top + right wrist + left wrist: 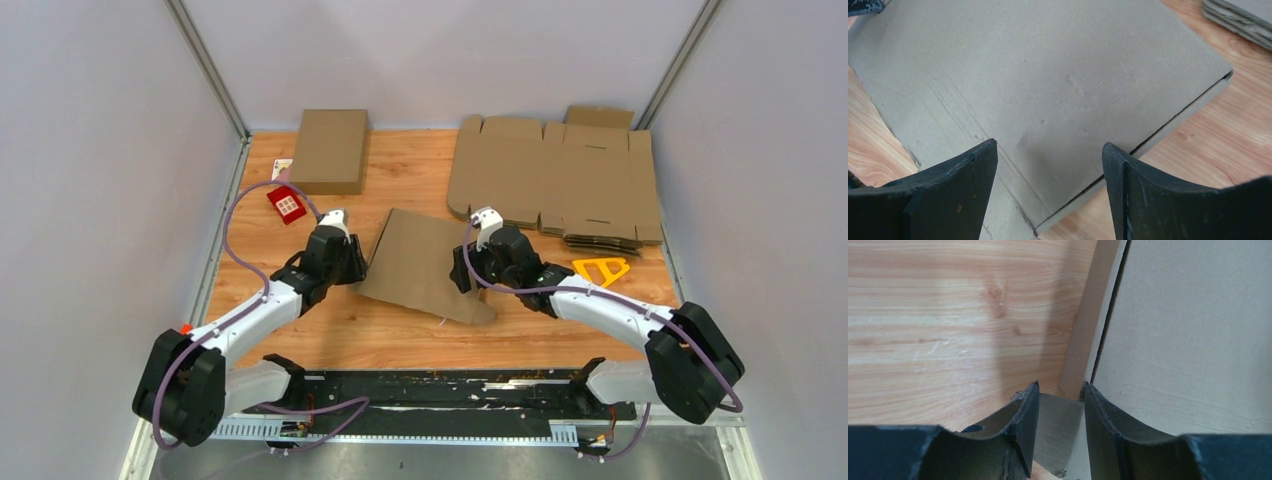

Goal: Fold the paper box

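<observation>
While the box (430,265) stands on the table (400,335), walls raised and lid folded over (only the front flap remains), the left gripper (1060,390) straddles its edge flap, grip uncertain, and the right gripper (1049,146) gapes above it

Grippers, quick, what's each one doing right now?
Left gripper: jaws astride an edge flap of the cardboard box; cannot tell whether they pinch it.
Right gripper: open above the box, holding nothing.
</observation>
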Tool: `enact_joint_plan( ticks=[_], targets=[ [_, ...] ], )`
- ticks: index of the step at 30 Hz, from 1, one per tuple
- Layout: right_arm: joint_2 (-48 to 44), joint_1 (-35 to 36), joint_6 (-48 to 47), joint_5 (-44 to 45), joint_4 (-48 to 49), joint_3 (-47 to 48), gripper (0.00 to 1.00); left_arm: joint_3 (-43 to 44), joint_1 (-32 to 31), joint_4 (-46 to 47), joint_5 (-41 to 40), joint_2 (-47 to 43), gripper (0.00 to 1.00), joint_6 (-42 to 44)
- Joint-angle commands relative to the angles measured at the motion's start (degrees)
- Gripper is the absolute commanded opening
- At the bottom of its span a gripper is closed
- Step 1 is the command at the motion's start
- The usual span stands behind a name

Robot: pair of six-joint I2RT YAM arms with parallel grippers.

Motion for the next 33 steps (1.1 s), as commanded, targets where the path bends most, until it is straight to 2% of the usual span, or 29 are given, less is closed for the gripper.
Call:
enact_joint_plan(
  ticks=[1, 5, 9, 13, 18, 21, 29, 33],
  targets=[
    [-3.71, -0.19, 1.64, 6.27, 3.89, -1.15, 0.77, 0.37, 0.12, 1.82, 10.08, 3.72, 0.45, -2.87],
    [-6.34, -0.18, 2.50, 8.42, 5.09, -2.85, 0.77, 1.38, 0.03, 3.25, 17.10, 4.79, 0.43, -4.74],
    [-7.72, -0.15, 2.52, 9.07, 6.21, -3.99, 0.77, 2.23, -0.06, 2.08, 21.96, 2.01, 0.46, -2.96],
    [-7.17, -0.15, 1.92, 8.27, 6.48, -3.83, 0.78, 2.44, -0.06, -3.25, 18.22, -5.47, 0.48, -0.51],
    [-6.96, -0.23, 0.98, 5.40, 7.90, -4.16, 0.89, -0.24, -0.06, -6.98, 15.36, -15.26, 0.53, -0.12],
    [-7.95, -0.21, 0.70, 3.33, 9.86, -5.23, 0.90, -2.04, -0.06, -8.45, 15.00, -19.09, 0.54, 0.29],
    [-7.78, -0.19, 0.26, -0.55, 11.88, -5.92, 0.90, -6.65, -0.06, -3.76, 17.68, -20.72, 0.60, 0.82],
    [-6.48, -0.23, 0.26, -1.85, 11.64, -5.14, 0.91, -7.18, -0.06, -2.04, 17.59, -20.94, 0.72, 2.09]
  ],
)
